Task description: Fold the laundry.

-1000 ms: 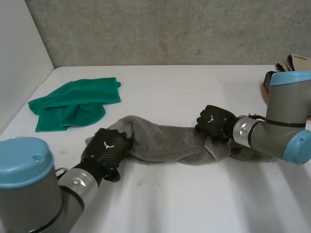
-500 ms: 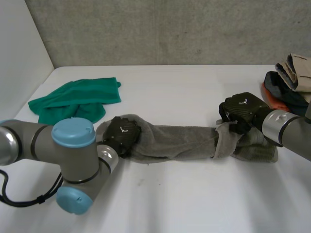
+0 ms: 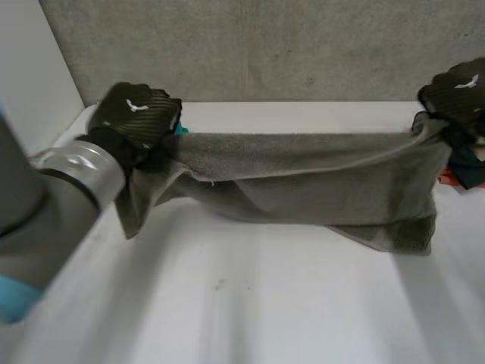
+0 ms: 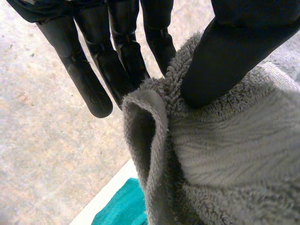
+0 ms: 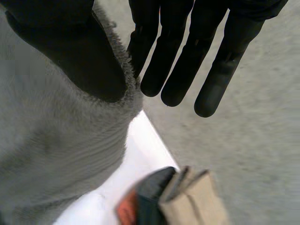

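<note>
On the left hand the fingers run straight, and the thumb presses the top edge of the grey towel against them: a pinch at a rolled-over corner. On the right hand the thumb clamps the opposite corner against the nearest of its fingers. The others hang straight and free of the cloth.

0.5 s ago the towel lay as a rumpled band on the table, with 1 hand low at each end. Now both hands have risen and drawn apart, and the top edge runs nearly straight between them. The towel hangs below as a sheet, doubled in places. A loose flap dangles under the left hand, and the lower right part seems to rest on the table. I judge this to be the opening-out step: the towel is spread for a first fold, and no fold is made yet.

Both hands are held high with their backs up. The left is over the far left of the table, above the green cloth, its forearm reaching in from the near side. The right is at the far right, over the pile of clothes.
</note>
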Available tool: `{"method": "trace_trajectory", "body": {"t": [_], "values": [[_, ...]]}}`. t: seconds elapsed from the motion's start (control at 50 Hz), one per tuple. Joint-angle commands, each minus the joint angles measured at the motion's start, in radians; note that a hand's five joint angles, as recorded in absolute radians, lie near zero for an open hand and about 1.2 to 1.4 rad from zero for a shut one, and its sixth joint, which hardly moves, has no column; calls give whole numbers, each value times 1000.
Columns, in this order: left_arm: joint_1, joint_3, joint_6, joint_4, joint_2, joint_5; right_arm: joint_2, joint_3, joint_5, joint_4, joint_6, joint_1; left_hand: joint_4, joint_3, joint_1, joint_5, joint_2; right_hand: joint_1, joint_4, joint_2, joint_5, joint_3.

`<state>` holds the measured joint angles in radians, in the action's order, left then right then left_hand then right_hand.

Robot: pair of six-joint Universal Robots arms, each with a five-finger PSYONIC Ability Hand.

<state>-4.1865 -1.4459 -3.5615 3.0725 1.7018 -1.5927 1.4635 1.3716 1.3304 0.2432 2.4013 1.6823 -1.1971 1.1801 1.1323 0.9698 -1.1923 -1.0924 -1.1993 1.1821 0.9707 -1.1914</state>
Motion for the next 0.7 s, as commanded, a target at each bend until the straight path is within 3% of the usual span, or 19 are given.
{"method": "trace_trajectory", "body": {"t": [0.02, 0.1, 0.22, 0.34, 0.44, 0.54, 0.62, 0.7], "values": [[-10, 104, 21, -377, 4, 42, 66, 20, 13, 203, -174, -23, -199, 216, 264, 252, -204, -304, -197, 214, 251, -205], [-47, 98, 21, -394, 87, 56, 20, 50, 23, 243, -249, -13, -199, 216, 264, 252, -204, -304, -197, 214, 251, -205], [-70, 165, 9, -364, 298, 48, -188, 5, 70, 219, -249, 16, -199, 216, 264, 252, -204, -304, -197, 214, 251, -205], [-73, 438, 0, -307, 522, 45, -313, -109, 154, 81, -229, 46, -199, 216, 264, 252, -204, -304, -197, 214, 251, -205], [-72, 764, -81, -204, 613, 46, -388, -311, 191, -181, -159, 77, -199, 216, 264, 252, -204, -304, -197, 214, 251, -205], [-66, 1027, -126, 50, 621, 48, -373, -401, 194, -506, -16, 83, -199, 216, 264, 252, -204, -304, -197, 214, 251, -205], [-60, 1017, -103, 176, 598, 48, -313, -375, 197, -749, 90, 79, -199, 216, 264, 252, -204, -304, -197, 214, 251, -205], [-66, 893, -60, 157, 518, 45, -279, -267, 173, -832, 162, 79, -199, 216, 264, 252, -204, -304, -197, 214, 251, -205]]}}
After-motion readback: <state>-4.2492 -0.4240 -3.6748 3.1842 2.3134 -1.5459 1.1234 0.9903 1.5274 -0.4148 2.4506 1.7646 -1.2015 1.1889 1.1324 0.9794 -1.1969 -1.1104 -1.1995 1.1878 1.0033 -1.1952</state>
